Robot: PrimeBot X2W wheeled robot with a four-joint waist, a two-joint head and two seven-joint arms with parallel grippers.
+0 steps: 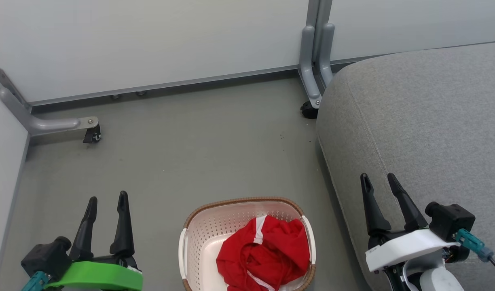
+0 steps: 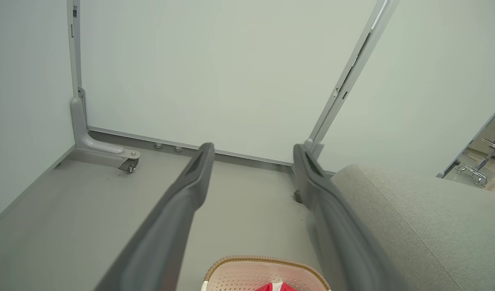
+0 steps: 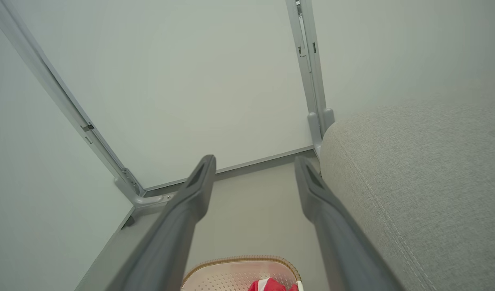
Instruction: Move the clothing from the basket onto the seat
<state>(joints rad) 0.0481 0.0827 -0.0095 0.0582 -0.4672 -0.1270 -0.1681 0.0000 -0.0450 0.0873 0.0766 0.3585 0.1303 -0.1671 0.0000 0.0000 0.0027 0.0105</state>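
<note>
**Laundry run hasn't started: here's where I think it could go sideways**

So the red clothing (image 1: 267,250) is all sitting in the basket (image 1: 239,201), scrunched into one heap with white stripes poking out. It's shoved toward the basket's right side, up against the wall nearest the seat (image 1: 425,121). I honestly can't tell from the heap how many pieces are in there. The basket is on the floor (image 1: 191,153) just beside the grey seat cushion, and nothing is on the seat.

The left end effector (image 1: 108,198) hangs over bare floor left of the basket, fingers spread wide and empty. The right end effector (image 1: 377,178) hovers over the seat's rounded front edge, also spread wide with nothing in it. Neither one is touching the fabric or the basket.

Stuff I'd worry about:

- The fabric looks thin and floppy. A pinch on the top fold could lift one piece and leave the rest behind, or drag a tail over the rim.
- That basket looks light. If a fingertip snags a perforation or the woven rim, the whole thing probably comes up or skids.
- The heap hugs the right wall, so a finger going down there might jam against plastic instead of closing on cloth.
- The seat edge is rounded. Drop the clothing too close to it and I'd bet it slides off onto the floor.
</note>
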